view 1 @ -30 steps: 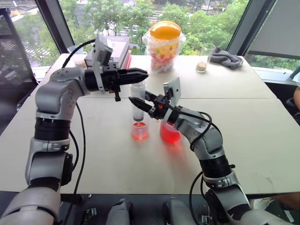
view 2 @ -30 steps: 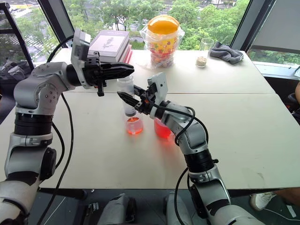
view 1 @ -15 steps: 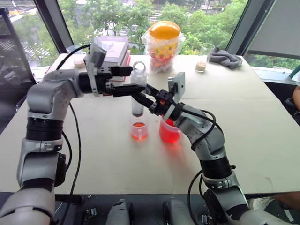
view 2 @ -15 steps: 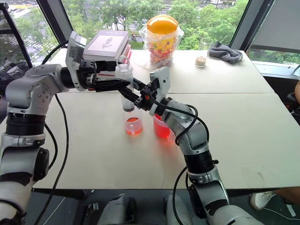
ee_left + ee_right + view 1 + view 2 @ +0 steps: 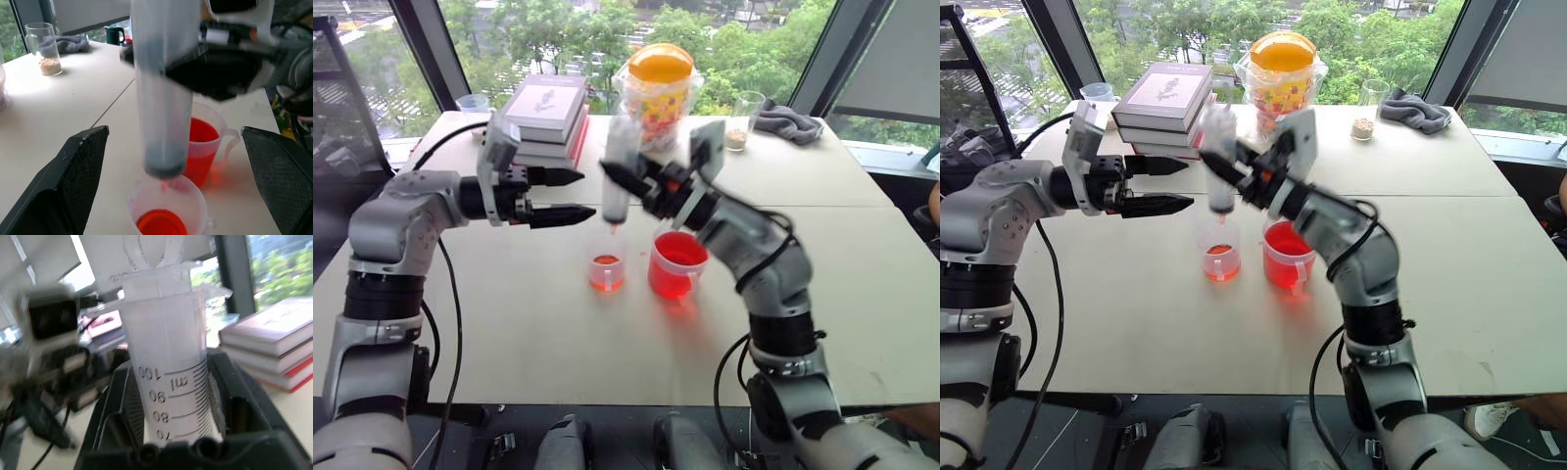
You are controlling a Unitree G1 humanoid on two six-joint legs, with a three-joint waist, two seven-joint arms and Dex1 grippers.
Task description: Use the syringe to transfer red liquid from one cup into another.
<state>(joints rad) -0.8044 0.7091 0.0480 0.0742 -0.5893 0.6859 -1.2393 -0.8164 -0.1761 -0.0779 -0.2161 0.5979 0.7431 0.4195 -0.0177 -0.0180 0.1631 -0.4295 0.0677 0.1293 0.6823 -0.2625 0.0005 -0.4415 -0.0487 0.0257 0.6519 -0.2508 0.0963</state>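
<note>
1. Right wrist view shows the right tool (image 5: 171,396) clenched on the syringe (image 5: 168,377), its two black fingers (image 5: 120,411) pressed against either side of the clear barrel just under the flange, with the printed scale facing the camera.
2. From the head views, the syringe (image 5: 618,171) stands nearly upright in that grip, its tip pointing down over the small cup (image 5: 606,271); the tip sits above the cup's rim, and I cannot tell whether it touches it.
3. The left tool (image 5: 570,196) is released, its fingers spread apart and pointing level toward the right, just left of the syringe and clear of it.
4. In the left wrist view the barrel (image 5: 164,98) hangs between the two spread fingers (image 5: 73,181), well apart from both.
5. The small cup holds a shallow pool of red liquid (image 5: 161,223) at its bottom.
6. Just right of it on the counter (image 5: 862,284) stands the wide handled cup (image 5: 675,264), bright red with liquid.
7. At the far side of the counter sit a stack of books (image 5: 543,117) on the left, a plastic jar with an orange lid (image 5: 656,93) in the middle, and a glass with brown grains (image 5: 741,119) beside a grey cloth (image 5: 785,121) to the right.
</note>
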